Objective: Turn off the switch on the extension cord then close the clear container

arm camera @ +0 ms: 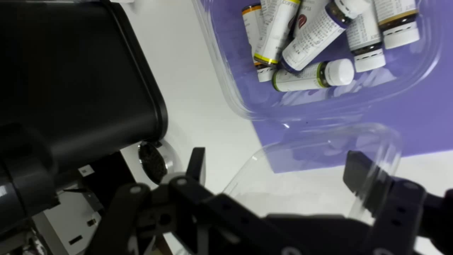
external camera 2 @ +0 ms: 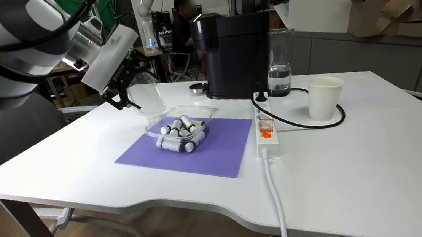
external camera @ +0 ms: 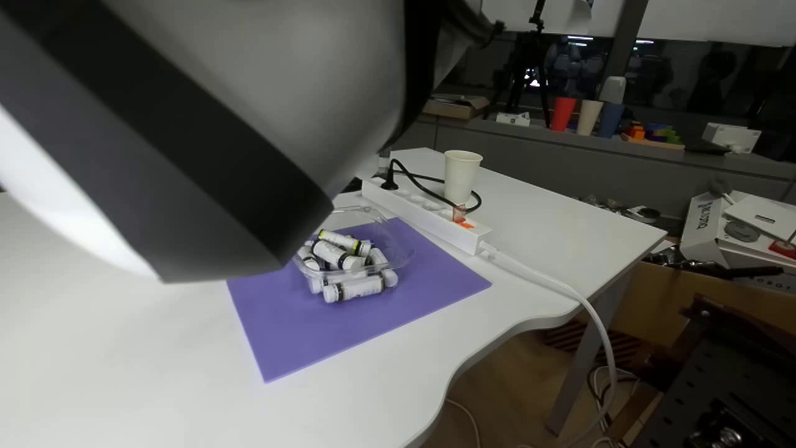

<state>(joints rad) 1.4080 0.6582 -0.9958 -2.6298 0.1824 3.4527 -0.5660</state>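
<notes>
The clear container (external camera 2: 210,115) sits on a purple mat, full of small white-labelled bottles; it also shows in the wrist view (arm camera: 240,109). Its clear lid (external camera 2: 148,95) stands raised at the side nearer the gripper. My gripper (external camera 2: 128,103) is beside the lid, above the table. In the wrist view the gripper (arm camera: 277,168) has its fingers wide apart, with the lid (arm camera: 300,152) showing between them and overlapping one finger; contact cannot be told. The white extension cord (external camera 2: 268,146) lies beside the mat, with an orange switch (external camera 2: 266,134) and a translucent reddish piece raised by it.
A black machine (external camera 2: 232,55) with a water tank (external camera 2: 279,66) stands behind the container, near a small metal dish (external camera 2: 198,88). A paper cup (external camera 2: 325,99) and a looped black cable (external camera 2: 311,127) lie beyond the extension cord. The purple mat (external camera 2: 214,160) lies near the table's curved front edge.
</notes>
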